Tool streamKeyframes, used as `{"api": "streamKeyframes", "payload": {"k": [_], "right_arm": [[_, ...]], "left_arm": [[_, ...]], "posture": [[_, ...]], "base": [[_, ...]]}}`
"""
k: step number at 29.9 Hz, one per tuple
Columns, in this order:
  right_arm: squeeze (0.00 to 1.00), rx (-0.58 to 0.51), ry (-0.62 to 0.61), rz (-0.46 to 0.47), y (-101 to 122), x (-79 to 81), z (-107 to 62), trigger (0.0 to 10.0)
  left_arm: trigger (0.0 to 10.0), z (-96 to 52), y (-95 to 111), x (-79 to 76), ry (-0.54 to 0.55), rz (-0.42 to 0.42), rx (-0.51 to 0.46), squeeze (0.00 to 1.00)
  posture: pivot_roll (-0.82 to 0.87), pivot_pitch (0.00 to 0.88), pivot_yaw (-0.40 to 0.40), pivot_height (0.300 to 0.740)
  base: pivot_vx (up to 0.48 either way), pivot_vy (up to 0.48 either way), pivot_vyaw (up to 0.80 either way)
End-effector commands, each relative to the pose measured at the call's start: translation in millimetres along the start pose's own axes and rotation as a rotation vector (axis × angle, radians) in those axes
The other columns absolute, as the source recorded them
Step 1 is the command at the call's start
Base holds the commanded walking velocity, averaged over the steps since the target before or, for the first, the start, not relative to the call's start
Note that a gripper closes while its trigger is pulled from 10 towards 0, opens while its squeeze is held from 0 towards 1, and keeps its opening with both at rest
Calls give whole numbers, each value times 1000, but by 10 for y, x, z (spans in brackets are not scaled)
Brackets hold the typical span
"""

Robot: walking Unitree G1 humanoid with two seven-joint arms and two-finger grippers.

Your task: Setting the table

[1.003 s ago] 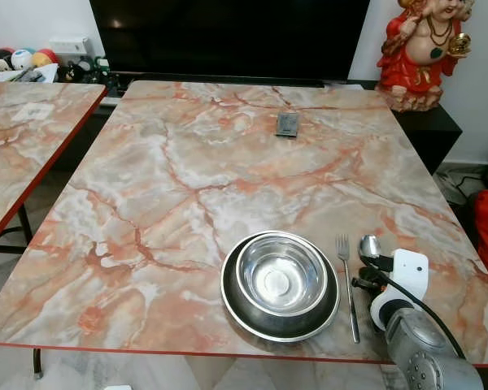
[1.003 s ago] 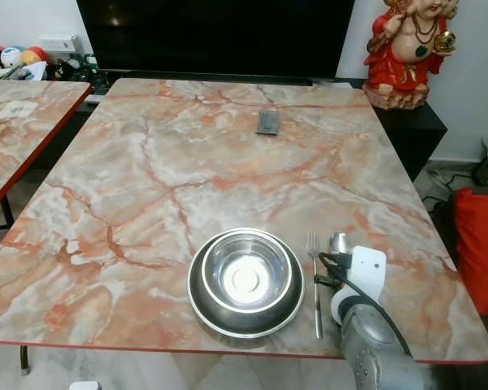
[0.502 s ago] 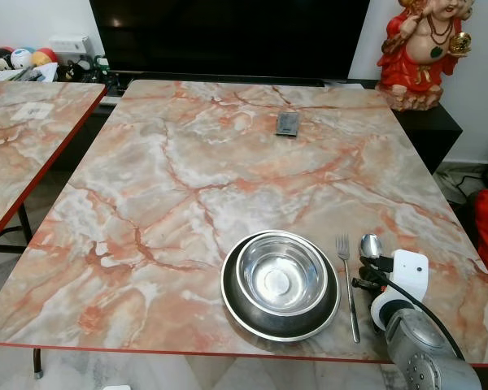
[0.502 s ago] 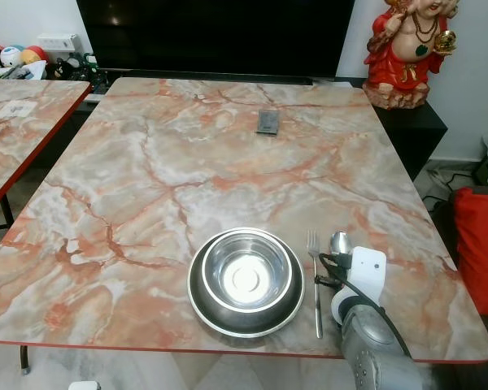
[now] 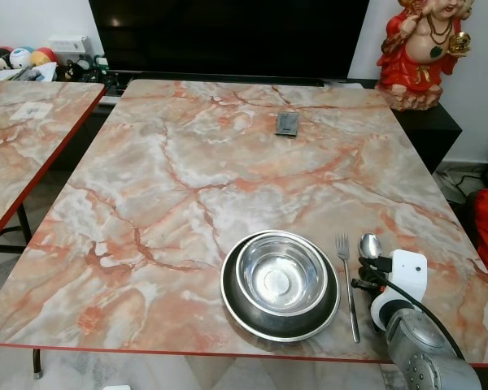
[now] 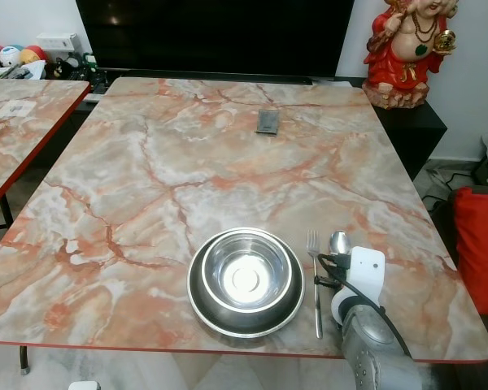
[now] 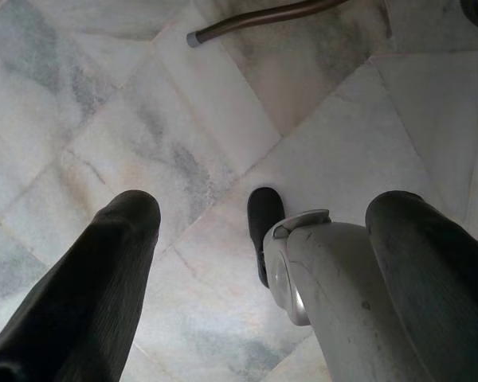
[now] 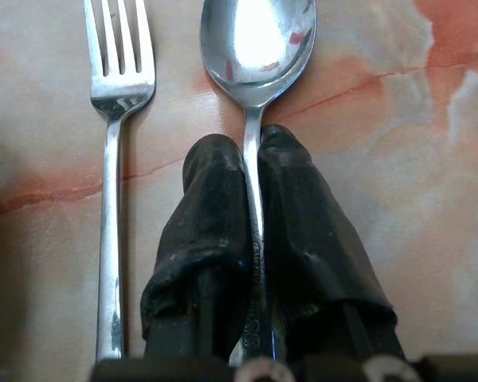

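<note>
Spoon (image 8: 257, 48): lies on the table (image 5: 187, 171) just right of the fork (image 8: 115, 119) (handles parallel, bowl pointing away), its handle pinched between the closed fingers of the right gripper (image 8: 255, 159); left gripper (image 7: 263, 231) idle, fingers apart.

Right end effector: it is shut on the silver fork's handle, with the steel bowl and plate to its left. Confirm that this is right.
Not quite. The right end effector is shut on the silver spoon, not the silver fork, which lies free beside it; the right wrist view shows this. The steel bowl on the dark round plate does sit to its left.
</note>
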State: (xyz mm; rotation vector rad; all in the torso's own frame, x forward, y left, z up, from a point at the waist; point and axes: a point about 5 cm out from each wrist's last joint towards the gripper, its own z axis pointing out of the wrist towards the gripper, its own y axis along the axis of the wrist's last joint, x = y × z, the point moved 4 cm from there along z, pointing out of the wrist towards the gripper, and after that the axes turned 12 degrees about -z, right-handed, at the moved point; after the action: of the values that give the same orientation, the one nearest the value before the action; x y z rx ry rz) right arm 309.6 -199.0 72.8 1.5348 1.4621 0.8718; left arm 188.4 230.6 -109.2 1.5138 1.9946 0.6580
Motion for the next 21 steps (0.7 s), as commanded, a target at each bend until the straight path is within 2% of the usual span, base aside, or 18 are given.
{"api": "streamKeyframes", "payload": {"k": [1, 11, 12, 21], "right_arm": [[0, 42, 0, -1, -105, 11, -27, 10000], [0, 53, -3, 5, -149, 1, -64, 10000], [67, 54, -4, 4, -150, 0, -65, 10000], [82, 60, -22, 4, -163, -41, -71, 10000]], "left_arm": [[10000, -33, -96, 55, 14, 3, 34, 0], [10000, -33, -94, 53, 9, 10, 34, 0], [10000, -33, -94, 53, 9, 10, 34, 0], [10000, -34, -92, 59, 11, 12, 35, 0]], "posture": [[-31, 130, -17, 740], [-37, 121, -13, 740], [-37, 121, -13, 740], [-36, 125, -13, 740]], "base": [[0, 0, 0], [0, 0, 0], [0, 0, 0], [0, 0, 0]]}}
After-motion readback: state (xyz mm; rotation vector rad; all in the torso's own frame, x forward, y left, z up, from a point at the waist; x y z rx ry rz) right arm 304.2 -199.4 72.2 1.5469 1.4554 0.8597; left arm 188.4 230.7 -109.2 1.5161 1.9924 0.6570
